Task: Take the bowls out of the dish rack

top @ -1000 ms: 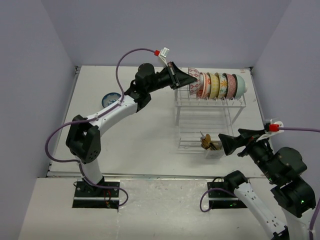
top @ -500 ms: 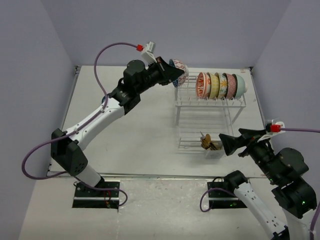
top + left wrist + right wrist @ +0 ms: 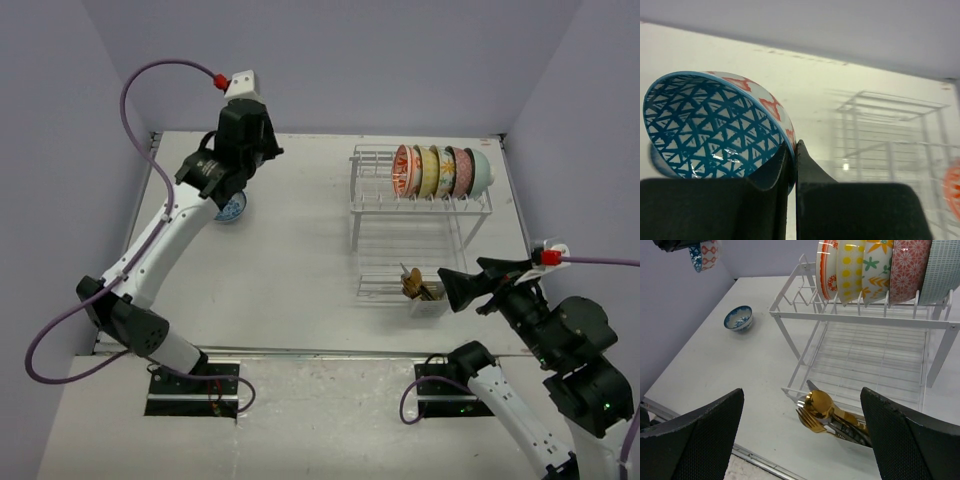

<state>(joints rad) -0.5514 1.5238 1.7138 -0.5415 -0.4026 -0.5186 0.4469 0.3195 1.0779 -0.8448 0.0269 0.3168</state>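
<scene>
The white wire dish rack [image 3: 420, 215] stands at the back right, and its top rail shows in the right wrist view [image 3: 850, 319]. Several patterned bowls [image 3: 440, 170] stand on edge in its top tier [image 3: 875, 270]. My left gripper [image 3: 792, 145] is shut on the rim of a bowl [image 3: 710, 125] with blue triangles inside and red-orange outside. It holds that bowl [image 3: 704, 255] in the air at the back left. A small blue bowl [image 3: 738, 318] sits on the table below it. My right gripper [image 3: 800, 435] is open and empty, near the rack's front.
A small white caddy [image 3: 425, 295] with gold cutlery [image 3: 830, 412] hangs at the rack's front lower edge. Purple walls close the table at the back and both sides. The left arm's purple cable [image 3: 150, 75] loops high over the back left corner.
My left gripper has pulled the blue-and-red bowl out of the rack's left end and swung it left, over the blue bowl on the table. The right arm has not moved.
</scene>
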